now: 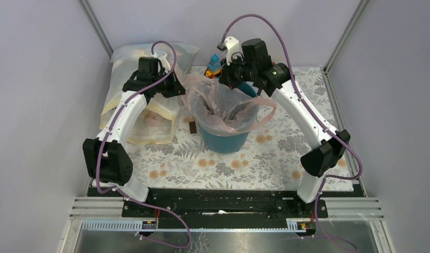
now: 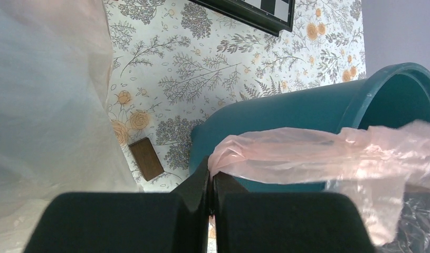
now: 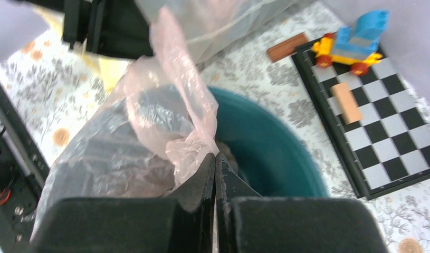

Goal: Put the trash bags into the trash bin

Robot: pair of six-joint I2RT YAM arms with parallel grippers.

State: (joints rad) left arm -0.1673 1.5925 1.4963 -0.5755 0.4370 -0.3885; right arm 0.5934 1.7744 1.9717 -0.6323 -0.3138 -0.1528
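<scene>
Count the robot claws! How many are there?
2. The left gripper pinches the pink trash bag left of the trash bin; the right gripper pinches it above the bin's far rim.

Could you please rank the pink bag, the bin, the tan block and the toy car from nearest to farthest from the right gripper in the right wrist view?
1. Bag: pinched in the right gripper.
2. Bin: just beneath it.
3. Tan block: on the checkerboard, to the right.
4. Toy car: at the board's far corner.
</scene>
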